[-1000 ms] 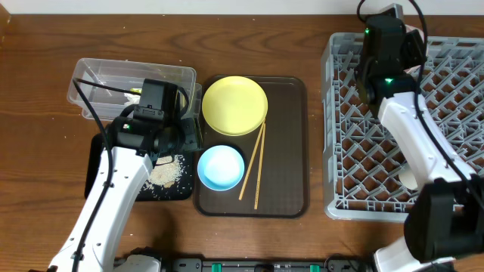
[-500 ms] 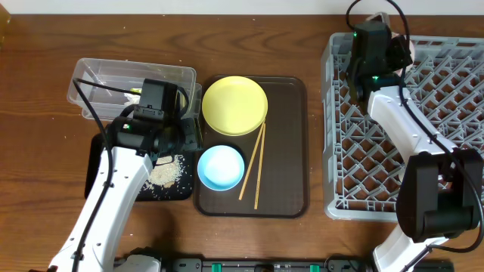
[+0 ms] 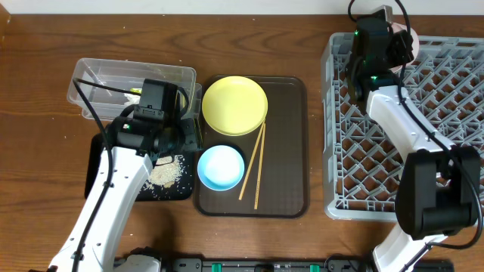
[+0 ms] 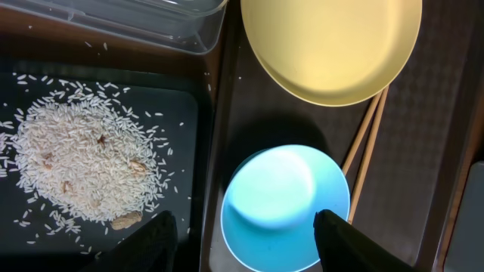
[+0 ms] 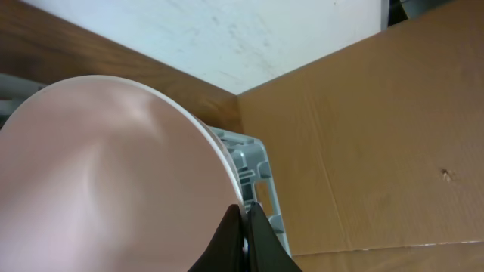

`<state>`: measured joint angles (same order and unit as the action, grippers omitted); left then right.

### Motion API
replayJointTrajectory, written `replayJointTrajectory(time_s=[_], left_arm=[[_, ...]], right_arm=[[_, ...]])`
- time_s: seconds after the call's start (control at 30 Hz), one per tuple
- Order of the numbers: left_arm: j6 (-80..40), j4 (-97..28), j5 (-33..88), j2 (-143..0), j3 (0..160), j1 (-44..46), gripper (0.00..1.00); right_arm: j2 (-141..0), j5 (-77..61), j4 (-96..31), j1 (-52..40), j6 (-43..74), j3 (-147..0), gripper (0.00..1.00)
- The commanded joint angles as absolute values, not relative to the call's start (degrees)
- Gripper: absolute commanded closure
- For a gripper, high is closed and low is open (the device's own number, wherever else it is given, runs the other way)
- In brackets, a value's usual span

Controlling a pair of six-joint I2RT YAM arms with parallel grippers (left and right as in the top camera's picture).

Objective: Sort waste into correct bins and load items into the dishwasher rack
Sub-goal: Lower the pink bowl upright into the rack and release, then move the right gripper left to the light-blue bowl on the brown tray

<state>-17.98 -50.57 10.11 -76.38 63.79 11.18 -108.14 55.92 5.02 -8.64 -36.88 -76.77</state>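
The pink bowl point(image 5: 113, 174) is in the right gripper point(image 5: 246, 227). Its jaws are pressed together on the bowl's rim, and the bowl is tilted on edge over the far corner of the rack point(image 3: 423, 128). I cannot tell whether it already touches the rack. I judge this to be the loading step, with the bowl about to be set between the pegs.

The plate point(image 3: 234, 104), the blue bowl point(image 3: 221, 167) and the two chopsticks point(image 3: 253, 170) lie on the brown tray point(image 3: 291, 151), well apart from the rack, so they are not yet loaded.

On the waste side more is done. The rice point(image 4: 83, 166) makes a heap in the black tray point(image 3: 97, 162). The clear tub point(image 3: 98, 79) just behind it holds some small scraps, too small to name with certainty. I see no loose waste on the table point(image 3: 45, 151).

The left gripper point(image 4: 246, 227) hovers above the blue bowl with its jaws apart and holds nothing. Probably this bowl is the next item for it.
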Motion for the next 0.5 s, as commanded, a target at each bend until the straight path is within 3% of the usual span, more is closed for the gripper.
replayJointTrajectory(time_s=[0.0, 0.47], left_arm=[[-17.8, -50.7, 9.6, -76.1, 64.0, 11.0, 0.39], [-17.8, -50.7, 9.6, -76.1, 64.0, 11.0, 0.39]], right_arm=[[-109.4, 57.7, 5.5, -11.2, -38.3, -77.1, 0.99], [-112.7, 59.5, 4.7, -16.1, -38.9, -77.1, 0.99]])
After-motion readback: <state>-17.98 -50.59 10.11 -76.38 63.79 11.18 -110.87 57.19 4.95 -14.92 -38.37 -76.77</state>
